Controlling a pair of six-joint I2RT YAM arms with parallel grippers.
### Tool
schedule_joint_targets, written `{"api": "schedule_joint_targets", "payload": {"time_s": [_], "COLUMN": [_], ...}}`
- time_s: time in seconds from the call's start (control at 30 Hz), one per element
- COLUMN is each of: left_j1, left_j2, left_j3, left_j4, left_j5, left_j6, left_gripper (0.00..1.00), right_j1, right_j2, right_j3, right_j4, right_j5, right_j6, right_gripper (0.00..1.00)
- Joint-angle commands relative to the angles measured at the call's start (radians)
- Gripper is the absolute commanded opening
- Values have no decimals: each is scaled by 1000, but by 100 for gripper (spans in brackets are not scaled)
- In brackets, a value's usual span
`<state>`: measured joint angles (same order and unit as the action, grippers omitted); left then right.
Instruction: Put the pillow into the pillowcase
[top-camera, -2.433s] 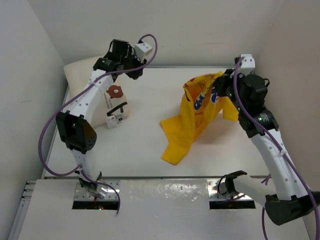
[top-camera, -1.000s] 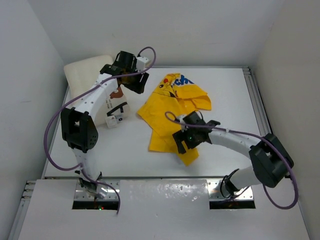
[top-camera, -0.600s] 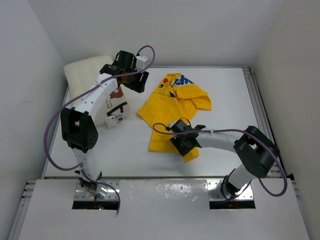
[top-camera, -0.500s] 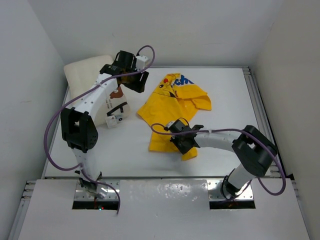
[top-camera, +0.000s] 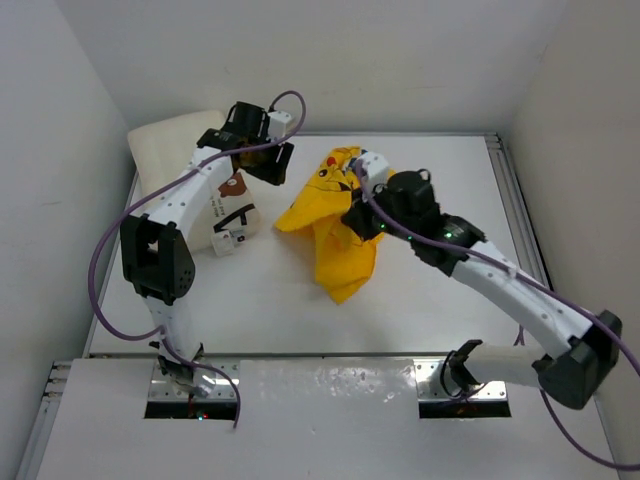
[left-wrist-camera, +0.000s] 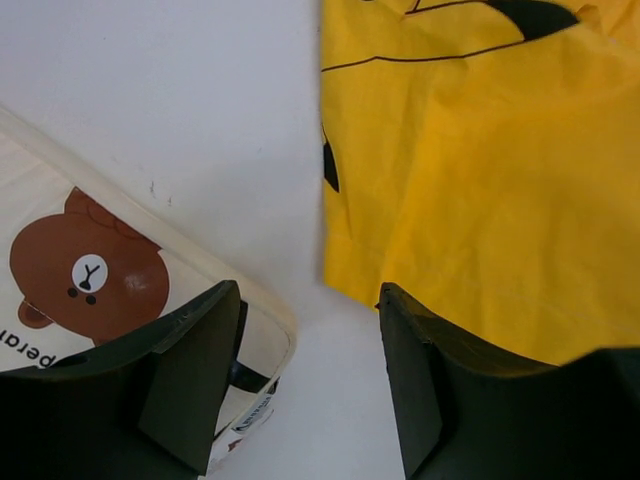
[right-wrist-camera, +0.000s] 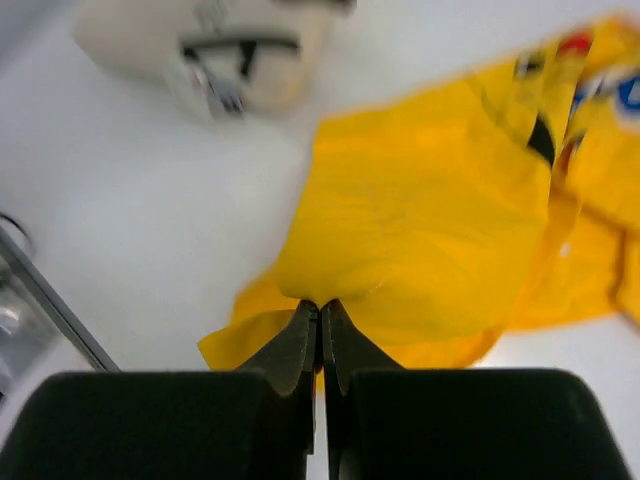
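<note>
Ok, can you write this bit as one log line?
right gripper: shut on pillowcase | left gripper: open, empty | pillow: back-left corner, outside pillowcase

You're looking at a pillowcase (top-camera: 340, 250) of thin yellow cloth, matt and creased, with printed artwork. Your pillow (top-camera: 165, 142) is cream cloth, soft-looking and matt. The bear-print pouch (left-wrist-camera: 90, 290) looks like matt cream fabric, and the table (top-camera: 270, 290) is smooth matt white.

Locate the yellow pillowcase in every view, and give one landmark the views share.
Top external: pillowcase bunched mid-frame, beside the right gripper.
Left wrist: it fills the upper right.
Right wrist: centre and right, pinched in the shut fingertips.
Shared landmark: the cream bear-print bag, lower left in the left wrist view, blurred at top left in the right wrist view.
</note>
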<state>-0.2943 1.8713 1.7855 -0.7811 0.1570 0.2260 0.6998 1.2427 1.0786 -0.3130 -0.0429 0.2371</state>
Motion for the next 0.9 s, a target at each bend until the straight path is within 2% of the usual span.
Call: {"api": "schedule_joint_targets", "payload": {"time_s": [0.0,0.23,0.4,0.63,0.7,0.77,0.87], "left_j1": [15,23,24,24,23,24,23], "left_j2": [-43,-49,-44,-41,-40,-40,-46], "left_j3": [-1,23,46,81,84,84,80], "left_j4": [37,33,34,22,25,28,25], "left_j5": [-14,-37,-60,-60,-60,-56,-57], "left_j6": [-13,1,15,27,26,24,24], "left_gripper": [56,56,57,57,57,58,58], "right_j1": [-48,-121,-155,-160,-160,-177,-213], "right_j2": [-66,-175,-213,-195,-101,8,377], "right_j3": [67,219,377,486,513,614,829], "right_j4": [121,215,149,123,83,-35,-227], "right_j5": [-162,-236,-212,-190,-151,-92,-94], "right_j6": [48,102,56,-27,-57,-85,-79], "right_gripper": [0,0,0,0,0,0,0]}}
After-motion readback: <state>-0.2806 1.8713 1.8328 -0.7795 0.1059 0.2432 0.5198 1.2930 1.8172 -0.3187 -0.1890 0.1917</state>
